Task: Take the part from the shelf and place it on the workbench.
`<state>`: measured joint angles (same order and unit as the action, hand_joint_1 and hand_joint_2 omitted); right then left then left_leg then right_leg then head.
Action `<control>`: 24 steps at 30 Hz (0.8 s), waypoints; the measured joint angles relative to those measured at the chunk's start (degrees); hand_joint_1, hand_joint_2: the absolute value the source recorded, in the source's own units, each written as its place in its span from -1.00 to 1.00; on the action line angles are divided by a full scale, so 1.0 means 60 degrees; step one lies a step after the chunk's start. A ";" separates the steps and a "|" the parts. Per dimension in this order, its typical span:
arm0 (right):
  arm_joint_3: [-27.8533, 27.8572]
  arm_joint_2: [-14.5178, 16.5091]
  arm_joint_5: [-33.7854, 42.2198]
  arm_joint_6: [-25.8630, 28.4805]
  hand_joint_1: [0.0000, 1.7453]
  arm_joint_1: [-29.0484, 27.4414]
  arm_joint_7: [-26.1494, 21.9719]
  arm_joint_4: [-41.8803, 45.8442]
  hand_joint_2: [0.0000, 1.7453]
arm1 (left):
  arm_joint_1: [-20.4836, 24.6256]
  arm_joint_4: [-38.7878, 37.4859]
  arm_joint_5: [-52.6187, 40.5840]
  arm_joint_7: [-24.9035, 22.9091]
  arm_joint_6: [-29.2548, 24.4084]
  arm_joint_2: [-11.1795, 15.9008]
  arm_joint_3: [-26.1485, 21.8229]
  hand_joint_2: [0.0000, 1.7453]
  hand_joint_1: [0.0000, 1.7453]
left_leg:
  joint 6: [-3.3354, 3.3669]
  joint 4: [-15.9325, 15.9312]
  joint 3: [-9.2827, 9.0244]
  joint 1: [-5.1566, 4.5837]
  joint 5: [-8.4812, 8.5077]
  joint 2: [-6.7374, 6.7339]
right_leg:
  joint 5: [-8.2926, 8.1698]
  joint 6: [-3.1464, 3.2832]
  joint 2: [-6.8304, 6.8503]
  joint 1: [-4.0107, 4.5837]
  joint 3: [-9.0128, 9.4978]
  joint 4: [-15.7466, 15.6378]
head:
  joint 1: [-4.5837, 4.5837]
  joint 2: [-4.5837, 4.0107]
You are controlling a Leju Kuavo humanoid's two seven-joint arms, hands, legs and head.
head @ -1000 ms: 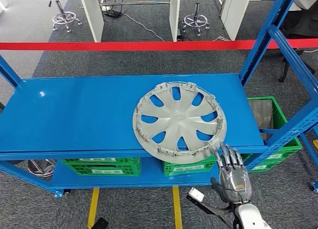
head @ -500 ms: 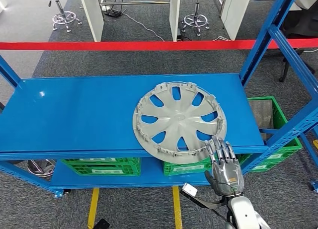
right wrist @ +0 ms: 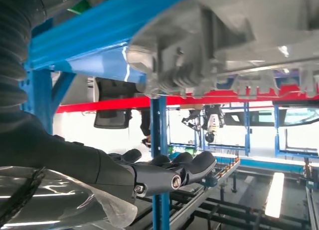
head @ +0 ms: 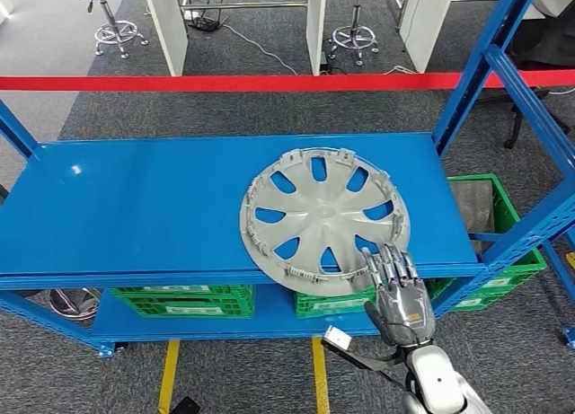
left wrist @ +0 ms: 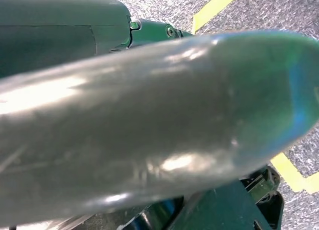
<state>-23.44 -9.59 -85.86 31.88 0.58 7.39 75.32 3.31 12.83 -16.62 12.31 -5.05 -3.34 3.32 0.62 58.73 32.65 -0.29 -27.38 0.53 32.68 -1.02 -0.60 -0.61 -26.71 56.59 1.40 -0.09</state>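
Right hand point(head: 399, 297) has crept up and leftward over last second, fingers point(head: 390, 263) extended and spread, now overlapping near rim of hubcap point(head: 324, 218); nothing gripped yet. Hubcap flat on blue shelf point(head: 136, 207), overhanging front edge. Grasp looks imminent

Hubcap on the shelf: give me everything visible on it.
The hubcap is a round silver-grey wheel cover, plastic by its look, with curved spokes, open slots and clip tabs around its rim. It lies flat on the blue shelf, right of centre, its near edge overhanging the front lip. The right hand reaches that near edge, fingers extended; contact is unclear.
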 joint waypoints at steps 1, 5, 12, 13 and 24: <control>-0.0008 0.0047 0.0002 -0.0006 -1.00 0.0072 -0.0034 -0.0059 1.00 | 0.0001 0.0000 -0.0024 -0.0009 0.0007 -0.0002 0.0000 -1.00 -1.00 | 0.0000 0.0000 0.0000 0.0000 0.0000 0.0000 | 0.0000 0.0000 0.0000 0.0000 0.0000 0.0000 | 0.0000 0.0000; -0.0070 0.0194 0.0071 -0.0016 -1.00 0.0285 -0.0111 -0.0304 1.00 | 0.0002 0.0000 -0.0092 -0.0064 0.0036 -0.0002 0.0000 -1.00 -1.00 | 0.0000 0.0000 0.0000 0.0000 0.0000 0.0000 | 0.0000 0.0000 0.0000 0.0000 0.0002 0.0001 | 0.0000 0.0000; -0.0159 0.0260 0.0056 0.0015 -1.00 0.0697 -0.0120 -0.0911 1.00 | 0.0003 0.0000 -0.0215 -0.0097 0.0045 -0.0001 0.0003 -1.00 -1.00 | 0.0000 0.0000 0.0001 0.0000 0.0000 0.0000 | 0.0000 0.0000 0.0000 -0.0001 0.0003 0.0001 | -0.0001 0.0000; -0.0164 0.0267 0.0049 0.0016 -1.00 0.0757 -0.0119 -0.0979 1.00 | 0.0003 0.0000 -0.0228 -0.0098 0.0045 -0.0001 0.0004 -1.00 -1.00 | 0.0000 0.0000 0.0001 -0.0001 0.0000 0.0000 | 0.0000 0.0000 0.0000 -0.0001 0.0004 0.0001 | -0.0002 0.0000; -0.0229 0.0383 0.0102 -0.0004 -1.00 0.1057 -0.0124 -0.1323 1.00 | -0.0002 0.0000 -0.0243 -0.0084 0.0037 -0.0003 0.0004 -1.00 -1.00 | 0.0000 0.0001 0.0001 0.0000 0.0001 0.0000 | -0.0001 0.0000 0.0001 0.0000 0.0003 0.0001 | 0.0000 0.0000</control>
<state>-24.82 -7.29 -85.25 31.86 6.93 6.65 67.38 3.30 12.83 -18.08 11.81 -4.83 -3.36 3.34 0.62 58.73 32.66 -0.29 -27.38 0.53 32.68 -1.02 -0.60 -0.61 -26.70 56.59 1.40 -0.09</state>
